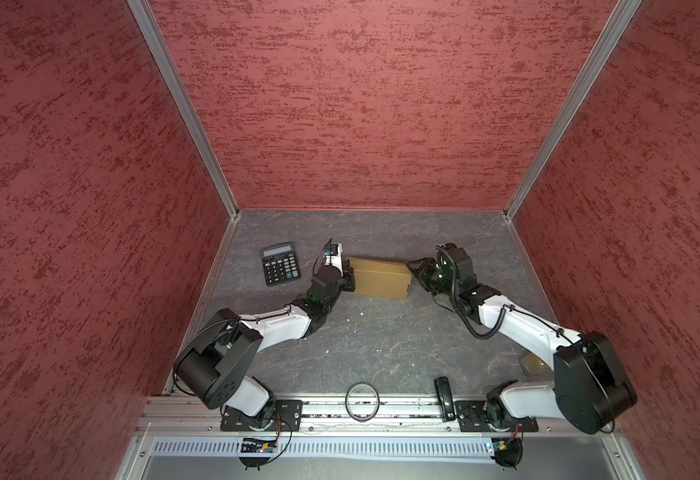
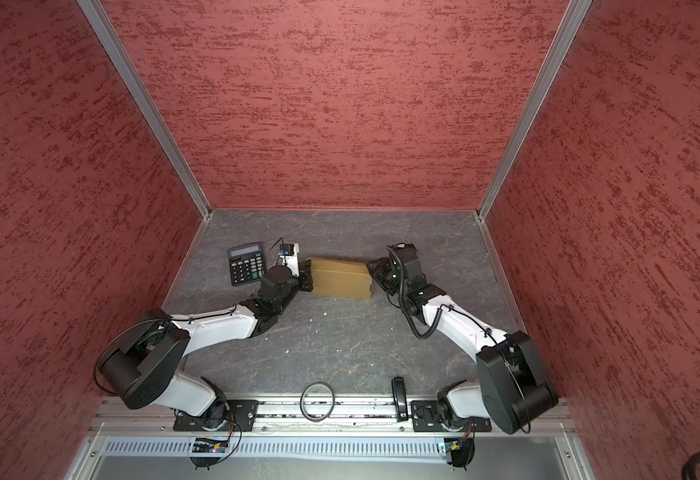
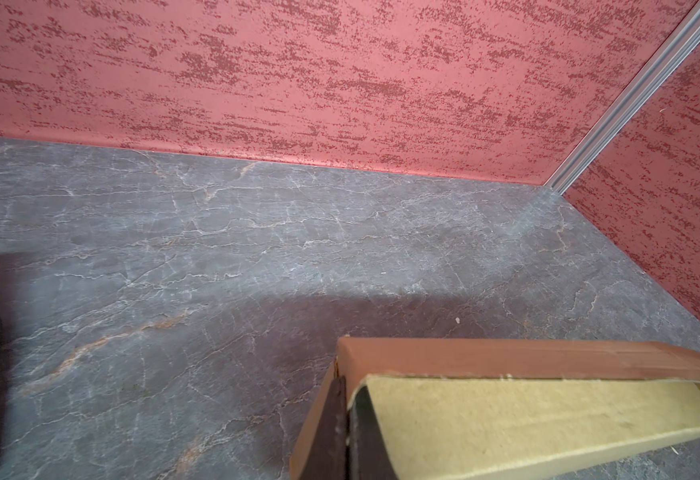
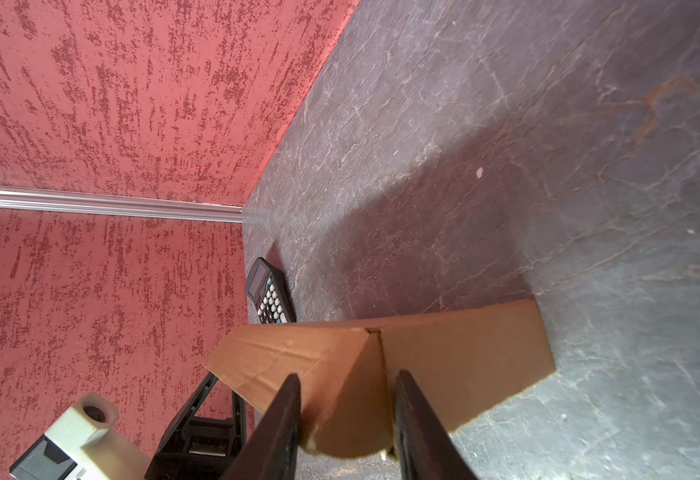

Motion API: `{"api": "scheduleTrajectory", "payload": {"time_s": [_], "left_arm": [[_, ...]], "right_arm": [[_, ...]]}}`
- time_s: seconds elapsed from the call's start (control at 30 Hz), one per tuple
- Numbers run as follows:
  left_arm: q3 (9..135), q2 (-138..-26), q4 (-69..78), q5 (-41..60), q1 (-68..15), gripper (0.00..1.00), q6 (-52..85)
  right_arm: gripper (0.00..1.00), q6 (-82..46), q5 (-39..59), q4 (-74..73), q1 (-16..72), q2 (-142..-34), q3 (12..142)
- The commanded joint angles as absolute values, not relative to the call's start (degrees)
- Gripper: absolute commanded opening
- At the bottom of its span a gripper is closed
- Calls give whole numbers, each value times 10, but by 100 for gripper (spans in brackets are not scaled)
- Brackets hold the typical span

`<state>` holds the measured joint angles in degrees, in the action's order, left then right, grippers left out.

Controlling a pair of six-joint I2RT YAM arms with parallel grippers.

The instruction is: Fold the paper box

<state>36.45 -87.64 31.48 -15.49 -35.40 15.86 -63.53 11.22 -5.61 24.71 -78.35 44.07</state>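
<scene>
The paper box point(image 1: 379, 277) point(image 2: 340, 279) is tan cardboard, half folded, and lies at the middle of the grey table in both top views. My left gripper point(image 1: 350, 279) point(image 2: 309, 279) is at its left end. In the left wrist view this gripper point(image 3: 346, 419) is shut on the edge of a side wall of the box point(image 3: 506, 361). My right gripper point(image 1: 412, 270) point(image 2: 371, 268) is at the box's right end. In the right wrist view its fingers point(image 4: 288, 415) flank a rounded tab of the box point(image 4: 344, 415) and touch it on both sides.
A black calculator point(image 1: 280, 264) point(image 2: 246, 264) point(image 4: 267, 293) lies just left of the left gripper. A dark ring point(image 1: 362, 402) and a black oblong object point(image 1: 444, 397) sit at the front rail. Red walls close in three sides.
</scene>
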Motion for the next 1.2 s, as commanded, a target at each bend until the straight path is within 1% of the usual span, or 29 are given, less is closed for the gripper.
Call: {"api": "scheduleTrajectory", "payload": {"time_s": [0.0,0.27,0.57,0.7,0.87,1.0,1.1,1.17], "left_arm": [[315,-935,118,-118,-364,3,168],[311,-943,125,-118,-366,6,170],[308,-952,133,-120,-372,9,165],[306,-950,133,-123,-371,9,164],[306,-951,132,-125,-372,9,165],[306,-951,133,-125,-372,8,170],[307,-952,134,-126,-372,8,173],[307,-953,135,-126,-372,8,174]], "right_arm": [[34,-658,127,-64,260,-796,424],[29,-661,124,-72,261,-796,418],[29,-666,120,-85,261,-805,421],[35,-665,117,-83,261,-803,428],[49,-662,92,-56,261,-779,433],[57,-663,67,-24,261,-745,433],[60,-663,46,7,263,-719,436],[61,-634,4,68,276,-706,465]]}}
